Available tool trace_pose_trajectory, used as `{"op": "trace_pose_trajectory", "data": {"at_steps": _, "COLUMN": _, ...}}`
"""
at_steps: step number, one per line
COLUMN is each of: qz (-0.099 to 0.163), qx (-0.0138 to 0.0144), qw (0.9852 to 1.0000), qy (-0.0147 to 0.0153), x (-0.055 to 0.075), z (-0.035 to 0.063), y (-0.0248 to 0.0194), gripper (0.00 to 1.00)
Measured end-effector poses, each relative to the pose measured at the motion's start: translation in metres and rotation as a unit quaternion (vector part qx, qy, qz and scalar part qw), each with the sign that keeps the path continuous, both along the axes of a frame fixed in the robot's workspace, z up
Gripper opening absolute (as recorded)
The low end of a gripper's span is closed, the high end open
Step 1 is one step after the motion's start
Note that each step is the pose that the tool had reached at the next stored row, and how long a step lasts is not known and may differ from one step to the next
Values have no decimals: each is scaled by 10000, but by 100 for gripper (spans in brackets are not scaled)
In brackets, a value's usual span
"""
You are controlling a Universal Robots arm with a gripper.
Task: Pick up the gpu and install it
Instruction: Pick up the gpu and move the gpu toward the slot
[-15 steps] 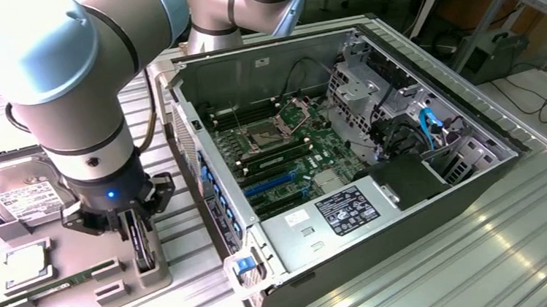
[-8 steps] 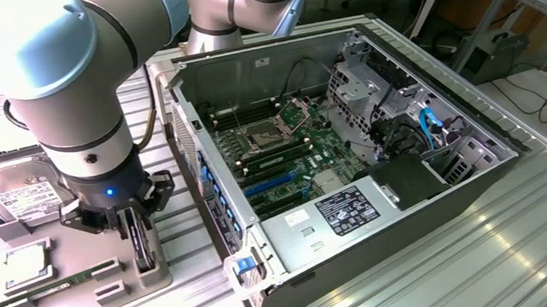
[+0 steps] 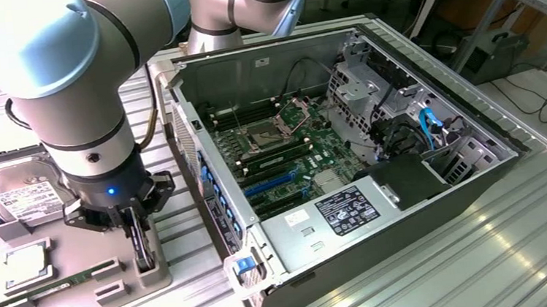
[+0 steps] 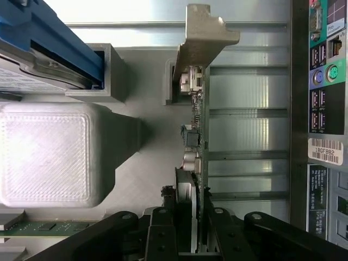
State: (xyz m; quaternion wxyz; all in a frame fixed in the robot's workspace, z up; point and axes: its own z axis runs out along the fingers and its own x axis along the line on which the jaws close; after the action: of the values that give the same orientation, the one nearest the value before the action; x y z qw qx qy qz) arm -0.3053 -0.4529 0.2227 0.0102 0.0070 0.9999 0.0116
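The gpu [image 3: 143, 246] stands on edge in a slot of the grey holder tray [image 3: 162, 278], on the exterior view's left beside the computer case. In the wrist view the gpu [image 4: 194, 142] appears edge-on, green board to one side, with its silver bracket [image 4: 204, 37] at the far end. My gripper [image 3: 137, 230] has come straight down over the card and straddles its upper edge [image 4: 190, 239]. The card still rests in its slot. Inside the open case [image 3: 351, 140] blue expansion slots [image 3: 271, 184] lie on the motherboard.
On the same tray are a silver hard drive [image 3: 21, 194], a processor [image 3: 28, 264] and a green memory stick [image 3: 57, 283]. The case wall [image 3: 221, 201] rises close to the tray on the exterior view's right. Ribbed metal table [image 3: 516, 252] surrounds everything.
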Motion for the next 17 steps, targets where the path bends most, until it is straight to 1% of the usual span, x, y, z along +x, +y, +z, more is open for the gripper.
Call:
{"op": "trace_pose_trajectory", "data": {"at_steps": 10, "qz": 0, "qx": 0, "qw": 10000, "qy": -1, "x": 3, "z": 1, "y": 0, "gripper": 27}}
{"op": "trace_pose_trajectory", "data": {"at_steps": 13, "qz": 0, "qx": 0, "qw": 10000, "qy": 0, "x": 3, "z": 28, "y": 0, "gripper": 27}}
{"op": "trace_pose_trajectory", "data": {"at_steps": 17, "qz": 0, "qx": 1, "qw": 10000, "qy": 0, "x": 2, "z": 92, "y": 0, "gripper": 27}}
